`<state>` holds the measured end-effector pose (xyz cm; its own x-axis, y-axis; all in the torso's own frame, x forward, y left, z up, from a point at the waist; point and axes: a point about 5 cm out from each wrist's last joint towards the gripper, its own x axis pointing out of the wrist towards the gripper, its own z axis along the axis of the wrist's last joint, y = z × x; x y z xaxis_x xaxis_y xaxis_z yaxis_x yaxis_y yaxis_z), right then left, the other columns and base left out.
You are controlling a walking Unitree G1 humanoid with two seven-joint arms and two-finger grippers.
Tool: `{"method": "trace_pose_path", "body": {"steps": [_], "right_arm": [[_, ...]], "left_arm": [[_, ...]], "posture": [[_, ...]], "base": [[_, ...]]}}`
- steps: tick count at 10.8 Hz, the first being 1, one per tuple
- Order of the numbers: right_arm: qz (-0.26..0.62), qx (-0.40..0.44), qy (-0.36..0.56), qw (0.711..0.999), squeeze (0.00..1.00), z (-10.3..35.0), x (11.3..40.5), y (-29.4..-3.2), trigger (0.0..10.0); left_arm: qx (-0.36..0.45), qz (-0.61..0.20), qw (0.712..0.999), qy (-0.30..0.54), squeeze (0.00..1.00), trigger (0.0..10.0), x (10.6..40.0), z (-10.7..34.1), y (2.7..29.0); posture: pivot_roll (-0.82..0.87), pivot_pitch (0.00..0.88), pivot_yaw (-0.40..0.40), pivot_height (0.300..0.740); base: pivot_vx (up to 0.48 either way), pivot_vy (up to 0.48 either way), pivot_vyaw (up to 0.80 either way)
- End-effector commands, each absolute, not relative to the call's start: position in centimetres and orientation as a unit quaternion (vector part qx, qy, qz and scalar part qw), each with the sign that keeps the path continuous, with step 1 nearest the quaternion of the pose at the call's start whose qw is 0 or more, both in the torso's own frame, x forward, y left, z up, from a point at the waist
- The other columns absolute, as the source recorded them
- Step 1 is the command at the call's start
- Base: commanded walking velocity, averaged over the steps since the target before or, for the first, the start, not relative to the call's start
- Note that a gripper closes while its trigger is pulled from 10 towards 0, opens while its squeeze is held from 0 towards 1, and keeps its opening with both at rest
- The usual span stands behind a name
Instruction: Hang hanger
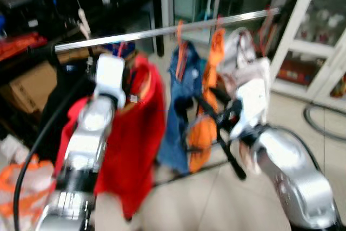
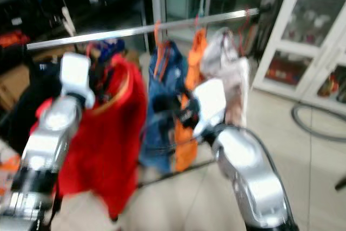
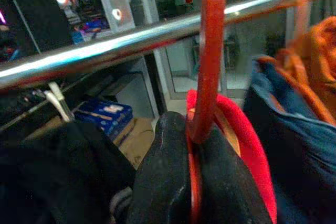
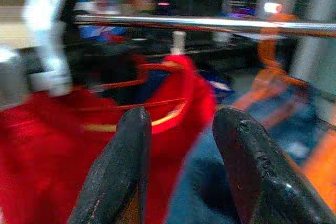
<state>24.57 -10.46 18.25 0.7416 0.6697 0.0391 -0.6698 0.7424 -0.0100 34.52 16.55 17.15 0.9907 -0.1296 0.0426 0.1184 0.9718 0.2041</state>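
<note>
Tiled floor beneath a metal rail carrying blue, orange and pale garments; white glazed cabinet at the room's right. The left claw, pinched tight on the red hanger, holds its hook at the rail near the left end, red garment below. The right claw, fingers parted and holding nothing, faces the clothes. Eye views blurred; hook tip cut off in the wrist view.

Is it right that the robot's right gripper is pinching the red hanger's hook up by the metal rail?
Not quite: the left gripper pinches the red hanger by the metal rail, as the left wrist view shows. The right gripper is open and holds nothing.
</note>
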Motion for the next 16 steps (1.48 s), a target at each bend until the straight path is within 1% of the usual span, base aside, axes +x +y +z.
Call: {"method": "trace_pose_path", "body": {"steps": [1, 3, 4, 5, 6, 10, 12, 13, 16], "right_arm": [[0.387, 0.001, -0.029, 0.922, 0.00, 18.7, 24.0, -9.7, 10.0], [0.340, 0.020, -0.036, 0.939, 0.00, 18.8, 24.6, -10.4, 10.0], [0.337, 0.022, -0.027, 0.941, 0.00, 18.4, 24.4, -10.3, 10.0], [0.337, 0.021, -0.022, 0.941, 0.00, 18.1, 24.2, -10.1, 10.0], [0.336, 0.020, -0.019, 0.942, 0.00, 18.0, 24.1, -10.0, 10.0], [0.342, 0.021, -0.021, 0.939, 0.00, 18.2, 24.0, -9.7, 10.0], [0.352, 0.015, -0.029, 0.935, 0.00, 18.9, 24.2, -9.3, 10.0], [0.354, 0.017, -0.034, 0.934, 0.00, 19.2, 24.4, -9.0, 10.0], [0.367, 0.013, -0.030, 0.930, 0.00, 19.2, 24.2, -8.4, 10.0]], "left_arm": [[0.115, -0.029, 0.992, -0.045, 0.00, 10.0, 35.0, 18.1, 18.1], [0.116, -0.013, 0.992, -0.038, 0.00, 10.0, 36.0, 18.5, 18.9], [0.109, -0.014, 0.993, -0.030, 0.00, 10.0, 36.4, 18.3, 18.9], [0.090, -0.017, 0.996, -0.026, 0.00, 10.0, 36.6, 18.1, 18.7], [0.099, -0.025, 0.994, -0.025, 0.00, 10.0, 36.7, 18.1, 18.4], [0.111, -0.009, 0.993, -0.035, 0.00, 10.0, 37.6, 18.8, 18.1], [0.104, -0.024, 0.994, -0.026, 0.00, 10.0, 38.1, 18.7, 17.8], [0.112, -0.048, 0.992, -0.022, 0.00, 10.0, 38.6, 18.8, 17.3], [0.102, -0.044, 0.994, 0.012, 0.00, 10.0, 39.8, 18.8, 17.3]], "posture": [[-0.10, 0.000, 0.044, 0.740], [-0.11, 0.000, 0.040, 0.740], [-0.11, 0.000, 0.039, 0.740], [-0.11, 0.000, 0.041, 0.740], [-0.11, 0.000, 0.042, 0.740], [-0.12, 0.000, 0.038, 0.740], [-0.12, 0.000, 0.032, 0.740], [-0.13, 0.000, 0.029, 0.740], [-0.13, 0.000, 0.034, 0.740]], "base": [[0.311, 0.000, 0.00], [0.309, 0.000, 0.00], [0.307, 0.000, 0.00], [0.000, 0.000, 0.00], [0.000, 0.000, 0.00], [0.000, 0.000, 0.00], [0.000, 0.000, 0.00], [0.000, 0.000, 0.00], [0.000, 0.000, 0.00]]}}
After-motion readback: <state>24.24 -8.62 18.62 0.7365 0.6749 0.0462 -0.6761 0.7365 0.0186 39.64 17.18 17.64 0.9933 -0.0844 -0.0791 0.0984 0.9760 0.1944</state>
